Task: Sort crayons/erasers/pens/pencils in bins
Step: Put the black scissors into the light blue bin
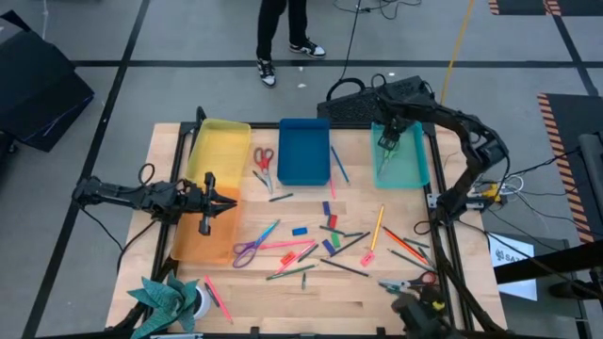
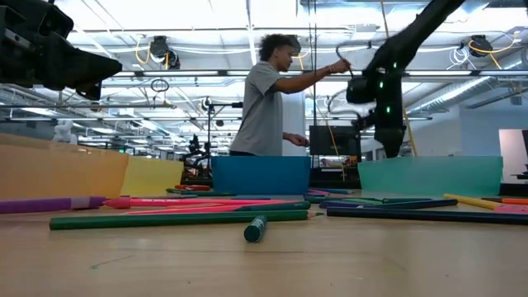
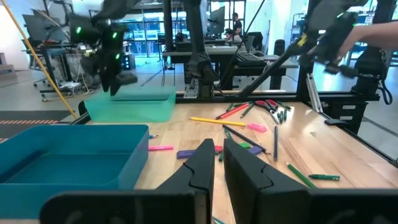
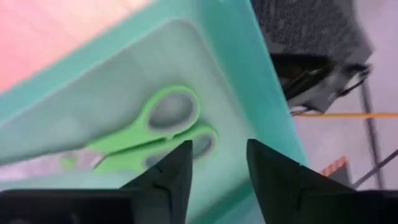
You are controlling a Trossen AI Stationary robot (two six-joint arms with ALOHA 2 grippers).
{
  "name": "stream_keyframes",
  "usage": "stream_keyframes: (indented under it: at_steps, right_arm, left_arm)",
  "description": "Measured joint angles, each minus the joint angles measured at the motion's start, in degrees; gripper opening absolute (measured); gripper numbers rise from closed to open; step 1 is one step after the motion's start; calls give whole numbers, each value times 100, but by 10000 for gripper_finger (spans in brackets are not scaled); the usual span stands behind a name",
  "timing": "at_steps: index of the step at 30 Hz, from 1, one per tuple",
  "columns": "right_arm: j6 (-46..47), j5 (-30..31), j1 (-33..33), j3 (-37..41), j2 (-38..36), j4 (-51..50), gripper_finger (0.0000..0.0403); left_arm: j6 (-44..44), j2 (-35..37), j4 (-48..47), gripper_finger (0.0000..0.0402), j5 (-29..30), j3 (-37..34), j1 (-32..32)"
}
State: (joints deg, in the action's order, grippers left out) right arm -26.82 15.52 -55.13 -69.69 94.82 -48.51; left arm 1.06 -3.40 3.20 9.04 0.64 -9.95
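Four bins stand along the table's far and left sides: yellow [image 1: 219, 149], orange [image 1: 203, 235], blue [image 1: 303, 151] and teal [image 1: 403, 158]. Green scissors [image 4: 149, 134] lie flat on the teal bin's floor [image 4: 93, 106]. My right gripper [image 4: 217, 168] hangs open just above them, over the teal bin [image 1: 388, 141], holding nothing. My left gripper [image 1: 226, 202] waits over the orange bin, its fingers [image 3: 239, 168] a narrow gap apart with nothing between them. Pens, pencils and crayons [image 1: 320, 250] and small erasers [image 1: 300, 231] lie scattered on the wood in mid-table.
Red scissors [image 1: 264, 158] lie between the yellow and blue bins, purple scissors [image 1: 250, 250] near the orange bin, red-handled scissors [image 1: 415, 281] near right. A black case [image 1: 363, 99] sits behind the teal bin. A person [image 1: 283, 38] stands beyond the far edge.
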Motion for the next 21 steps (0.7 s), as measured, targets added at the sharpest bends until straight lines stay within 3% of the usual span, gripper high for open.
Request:
stream_keyframes:
  at_steps: [4, 8, 14, 21]
  right_arm:
    - [315, -42, 702, 0, -761, -617, 156]
    - [973, -50, 1916, -2, -1505, -1398, 154]
    - [2773, -54, 4396, -2, -2148, -2364, 153]
    - [5306, -122, 7459, -2, -1824, -2847, 153]
  left_arm:
    - [0, -1, -1, 40, 1, 0, 0]
    - [0, -1, -2, 40, 0, -2, 1]
    - [0, -2, -2, 40, 0, -2, 2]
    - [0, -2, -2, 40, 0, -2, 0]
